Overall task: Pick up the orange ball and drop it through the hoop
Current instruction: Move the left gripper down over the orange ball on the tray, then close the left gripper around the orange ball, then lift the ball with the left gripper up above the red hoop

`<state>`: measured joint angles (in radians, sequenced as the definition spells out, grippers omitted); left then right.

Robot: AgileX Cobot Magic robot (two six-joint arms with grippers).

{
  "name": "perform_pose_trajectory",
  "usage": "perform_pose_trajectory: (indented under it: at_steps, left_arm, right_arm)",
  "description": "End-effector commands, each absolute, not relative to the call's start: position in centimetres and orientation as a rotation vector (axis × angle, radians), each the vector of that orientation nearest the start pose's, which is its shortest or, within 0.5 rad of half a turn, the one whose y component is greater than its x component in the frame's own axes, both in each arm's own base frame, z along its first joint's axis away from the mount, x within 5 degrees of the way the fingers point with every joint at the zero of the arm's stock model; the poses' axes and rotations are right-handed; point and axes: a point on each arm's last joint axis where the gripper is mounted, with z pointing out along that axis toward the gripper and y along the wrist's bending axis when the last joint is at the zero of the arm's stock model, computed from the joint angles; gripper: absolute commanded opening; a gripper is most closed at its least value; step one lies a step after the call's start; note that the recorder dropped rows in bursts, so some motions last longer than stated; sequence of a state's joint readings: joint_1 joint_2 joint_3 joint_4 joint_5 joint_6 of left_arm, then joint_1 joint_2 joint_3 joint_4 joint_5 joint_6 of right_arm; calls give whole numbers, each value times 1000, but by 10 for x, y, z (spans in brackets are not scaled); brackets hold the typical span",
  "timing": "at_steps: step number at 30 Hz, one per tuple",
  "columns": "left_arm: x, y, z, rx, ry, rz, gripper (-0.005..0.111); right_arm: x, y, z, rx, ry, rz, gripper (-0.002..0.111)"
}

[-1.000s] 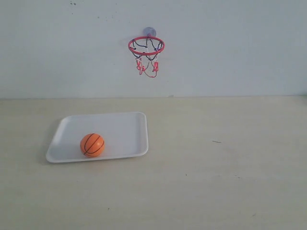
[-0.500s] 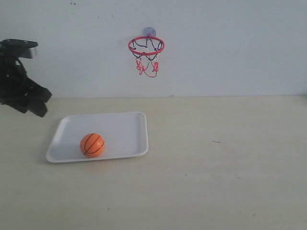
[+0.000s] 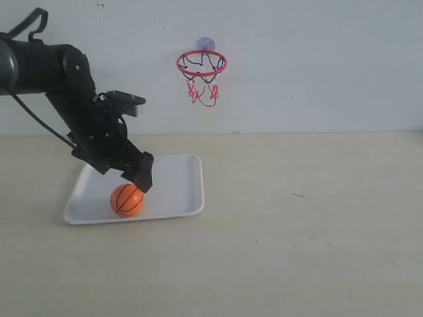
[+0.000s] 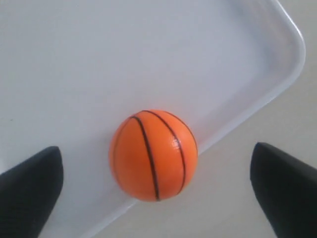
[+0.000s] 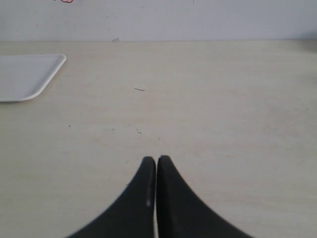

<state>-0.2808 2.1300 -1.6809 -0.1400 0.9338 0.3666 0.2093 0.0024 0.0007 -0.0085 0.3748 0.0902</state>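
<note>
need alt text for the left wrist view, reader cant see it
An orange ball with black seams sits near the edge of a white tray, centred in the gap of the open left gripper, whose black fingers flank it without touching. Pale table shows past the tray's rounded corner.

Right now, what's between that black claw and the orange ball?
Nothing; left wrist view shows only bare tray and table between the left gripper and orange ball.
</note>
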Motion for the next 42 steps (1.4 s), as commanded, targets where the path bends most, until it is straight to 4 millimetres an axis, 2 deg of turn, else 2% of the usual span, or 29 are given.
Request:
perform_pose_trajectory:
  at_steps: [1, 9, 19, 21, 31, 34, 37, 42]
  left_arm:
    - [429, -142, 176, 768, 2782, -212, 95]
    - [429, -143, 155, 772, 2850, -238, 95]
    - [431, -138, 146, 821, 2855, -145, 88]
    - [433, -138, 147, 817, 2844, -143, 83]
    - [434, -137, 147, 818, 2834, -118, 37]
    - [438, -138, 154, 817, 2817, -117, 20]
    - [446, -141, 171, 802, 2761, -120, 4]
    - [459, -146, 224, 789, 2572, -210, 4]
  right_arm:
    - [52, 11, 180, -118, 1850, 199, 0]
    - [52, 11, 180, -118, 1850, 199, 0]
    - [52, 11, 180, -118, 1850, 199, 0]
    - [52, 11, 180, -118, 1850, 199, 0]
    - [52, 11, 180, -118, 1850, 199, 0]
    - [52, 11, 180, -118, 1850, 199, 0]
    - [52, 11, 180, -118, 1850, 199, 0]
    - [52, 11, 180, -118, 1850, 199, 0]
